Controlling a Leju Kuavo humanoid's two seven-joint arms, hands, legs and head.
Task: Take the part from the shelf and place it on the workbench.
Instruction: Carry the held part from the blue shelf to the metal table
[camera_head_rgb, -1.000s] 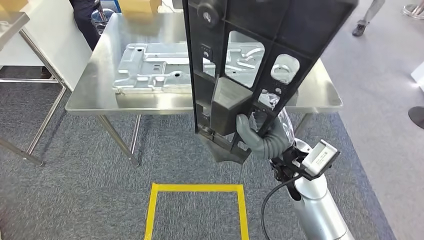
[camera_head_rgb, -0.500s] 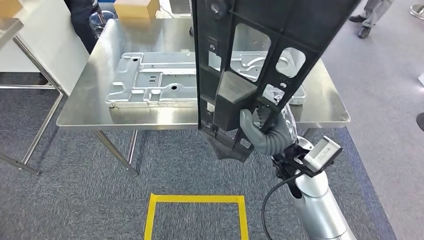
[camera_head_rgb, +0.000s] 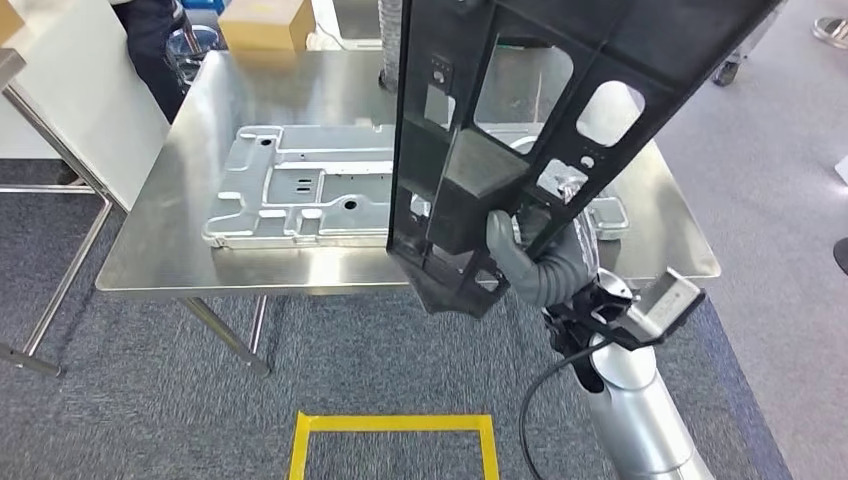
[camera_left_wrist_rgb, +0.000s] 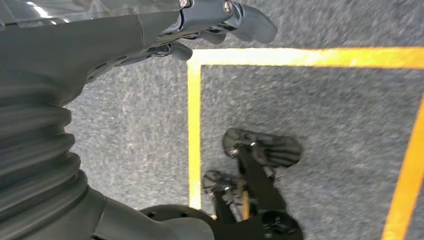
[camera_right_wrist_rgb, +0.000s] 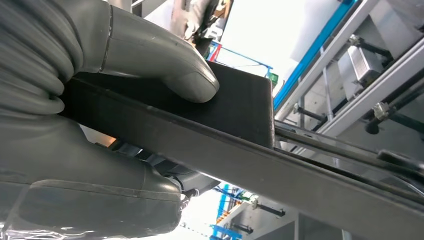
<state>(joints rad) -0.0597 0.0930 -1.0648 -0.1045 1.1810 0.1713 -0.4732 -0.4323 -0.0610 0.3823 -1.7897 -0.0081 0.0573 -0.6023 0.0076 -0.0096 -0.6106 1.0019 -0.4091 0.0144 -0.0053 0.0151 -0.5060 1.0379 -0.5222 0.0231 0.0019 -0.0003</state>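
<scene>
A large black plastic frame part (camera_head_rgb: 470, 185) with several cut-outs stands nearly upright in the head view, its upper end leaning away to the right and out of the picture. My right hand (camera_head_rgb: 535, 265) grips its lower end, thumb on the boxy block. The part's lower end hangs above the near edge of the steel workbench (camera_head_rgb: 170, 255). In the right wrist view my right hand (camera_right_wrist_rgb: 100, 75) clamps the part's black edge (camera_right_wrist_rgb: 235, 150) from both sides. My left hand (camera_left_wrist_rgb: 215, 20) hangs over the carpet, its fingers loose and holding nothing.
A silver stamped metal plate (camera_head_rgb: 300, 190) lies flat across the middle of the bench. A cardboard box (camera_head_rgb: 265, 22) sits at the far edge, with a person (camera_head_rgb: 150, 30) standing at the far left corner. A yellow tape square (camera_head_rgb: 395, 425) marks the carpet near me.
The whole picture has shifted: the camera has moved nearer the bench. The part, still gripped by my right hand, now reaches further over the near edge.
</scene>
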